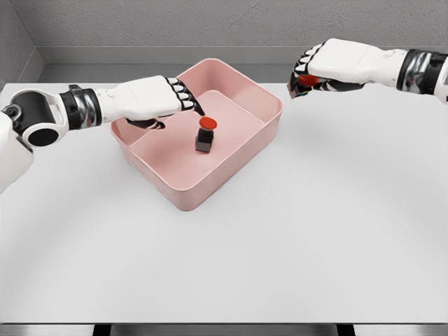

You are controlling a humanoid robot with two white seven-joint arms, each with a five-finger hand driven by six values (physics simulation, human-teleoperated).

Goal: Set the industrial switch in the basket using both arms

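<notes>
An industrial switch (204,136) with a black body and a red button is tilted over the floor of the pink basket (245,150). My left hand (171,105) hovers over the basket's left side, just up and left of that switch. Its fingers (186,94) are stretched out and hold nothing. My right hand (311,75) is in the air beyond the basket's right corner, curled around a second red-topped switch (308,81). Most of that one is hidden by the fingers.
The basket sits at the back middle of a white table (315,231). A grey wall runs behind the table's far edge. The table's front edge lies near the bottom of the view.
</notes>
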